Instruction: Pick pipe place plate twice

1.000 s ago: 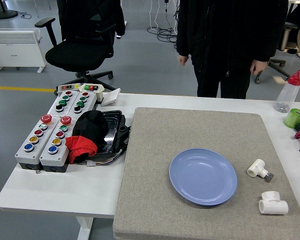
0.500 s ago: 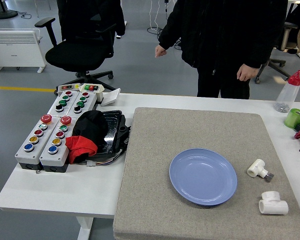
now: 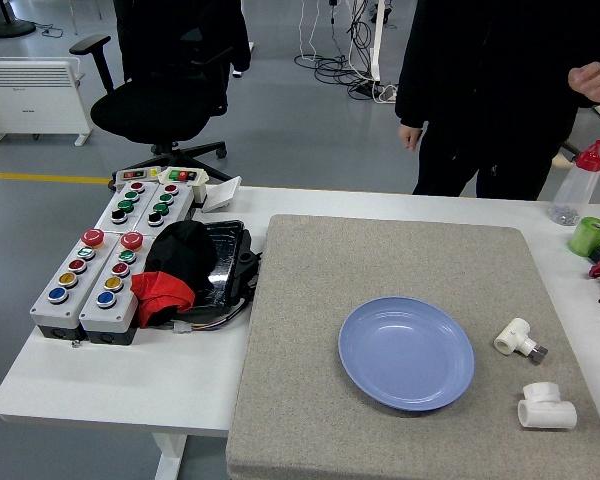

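Observation:
A blue plate (image 3: pixel 406 353) lies bare on the grey felt mat (image 3: pixel 320 300). To its right on the mat lie two white pipe fittings: a small elbow piece with a grey end (image 3: pixel 518 338) and, nearer the front edge, a T-shaped piece (image 3: pixel 546 407). Neither of my hands shows in the head view. A person in black clothes (image 3: pixel 500 80) stands behind the table's far right side, one hand hanging (image 3: pixel 410 136) and the other raised (image 3: pixel 592 80), both away from the table.
Several button control boxes (image 3: pixel 100 268) and a black and red bundle (image 3: pixel 180 272) on a dark tray sit at the left. A clear bottle with a red cap (image 3: pixel 576 184), a green cup (image 3: pixel 589 236) and small metal parts stand at the right edge. An office chair (image 3: pixel 160 100) is behind.
The person has shifted to the right behind the table and raised one hand. Plate and pipe fittings have not moved.

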Controlling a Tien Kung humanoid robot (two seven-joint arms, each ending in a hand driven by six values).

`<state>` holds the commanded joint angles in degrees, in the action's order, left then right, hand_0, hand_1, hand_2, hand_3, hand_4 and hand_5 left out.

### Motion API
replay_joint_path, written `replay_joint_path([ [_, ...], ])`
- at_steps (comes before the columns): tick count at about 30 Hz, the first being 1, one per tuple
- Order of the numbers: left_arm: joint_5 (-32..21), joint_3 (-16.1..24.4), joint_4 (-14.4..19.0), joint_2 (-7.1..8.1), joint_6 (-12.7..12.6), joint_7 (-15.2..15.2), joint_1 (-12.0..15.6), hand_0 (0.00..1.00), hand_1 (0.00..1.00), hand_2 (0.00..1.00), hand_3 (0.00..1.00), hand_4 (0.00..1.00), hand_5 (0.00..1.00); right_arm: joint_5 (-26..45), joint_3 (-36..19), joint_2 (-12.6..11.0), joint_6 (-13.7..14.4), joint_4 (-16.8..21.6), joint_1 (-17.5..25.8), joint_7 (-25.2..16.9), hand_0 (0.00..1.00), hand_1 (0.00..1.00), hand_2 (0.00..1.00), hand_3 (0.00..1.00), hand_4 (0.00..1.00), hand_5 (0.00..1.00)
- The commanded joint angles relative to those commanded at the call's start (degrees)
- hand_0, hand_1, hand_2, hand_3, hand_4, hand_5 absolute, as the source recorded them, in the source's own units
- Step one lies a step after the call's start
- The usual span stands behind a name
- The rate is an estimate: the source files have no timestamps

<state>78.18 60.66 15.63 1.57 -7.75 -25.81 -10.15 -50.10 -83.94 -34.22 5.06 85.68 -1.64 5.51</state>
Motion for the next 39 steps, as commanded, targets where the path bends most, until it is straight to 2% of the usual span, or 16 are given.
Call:
replay_joint_path([
  [15,0.0,0.0,0.0,0.06,0.0,0.1,0.0,0.667,0.652,0.67,0.611,0.477,0.998,-2.4,-0.1,-0.2,-0.7,0.9,0.5,0.6,0.998,0.947,0.998,0.998,0.881,0.504],
  [30,-0.1,-0.1,0.0,0.05,0.1,0.0,0.0,0.667,0.651,0.67,0.61,0.477,0.998,-1.1,0.0,0.1,-0.4,0.8,0.6,1.2,0.998,0.945,0.998,0.998,0.877,0.518],
  [39,-0.1,-0.2,0.1,0.09,0.1,-0.1,-0.1,0.667,0.651,0.67,0.61,0.477,0.998,2.7,-0.1,0.3,1.2,0.6,0.6,0.2,0.998,0.942,0.998,0.998,0.86,0.54],
])
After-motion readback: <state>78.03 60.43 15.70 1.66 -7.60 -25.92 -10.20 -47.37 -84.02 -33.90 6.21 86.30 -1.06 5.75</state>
